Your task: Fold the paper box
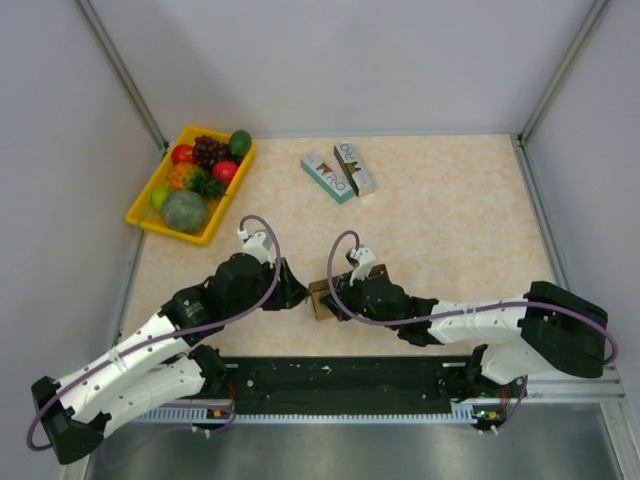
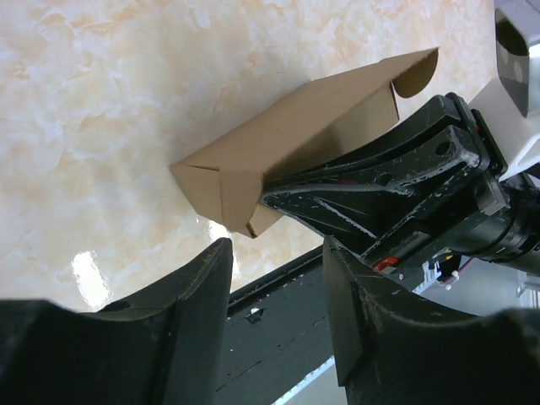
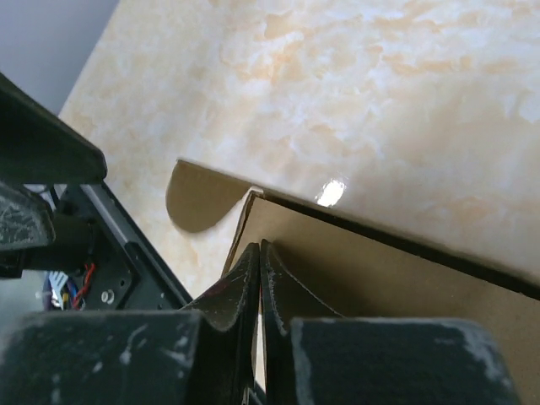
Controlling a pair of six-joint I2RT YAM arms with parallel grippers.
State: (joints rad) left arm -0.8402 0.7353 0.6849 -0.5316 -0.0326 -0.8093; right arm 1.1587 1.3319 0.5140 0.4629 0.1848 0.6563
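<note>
Top view: the paper box (image 1: 320, 297) lies near the middle of the table's (image 1: 450, 200) near edge, just beyond the black base rail (image 1: 340, 375). The left gripper (image 1: 298, 293) and right gripper (image 1: 338, 300) meet it from either side and cover most of it, so its shape is hard to read here. The right half of the table is bare up to the right edge. A yellow fruit tray (image 1: 140, 215) fills the far left corner. 2 small printed boxes, a teal one (image 1: 327, 177) and a brown-white one (image 1: 354, 167), lie side by side near the far edge.

Left wrist view: the left pincer stands wide with nothing between its fingers, and the box's folded end lies just beyond the tips. The box is a long brown carton, tilted, with a rounded tab at its far end. The right gripper's black fingers press against its near side and hide the lower panel. Bare table spreads to the left of it.

Right wrist view: the right fingers are pressed together against a cardboard wall. The box runs off the frame's right edge. Its rounded tab hangs over the table top.
</note>
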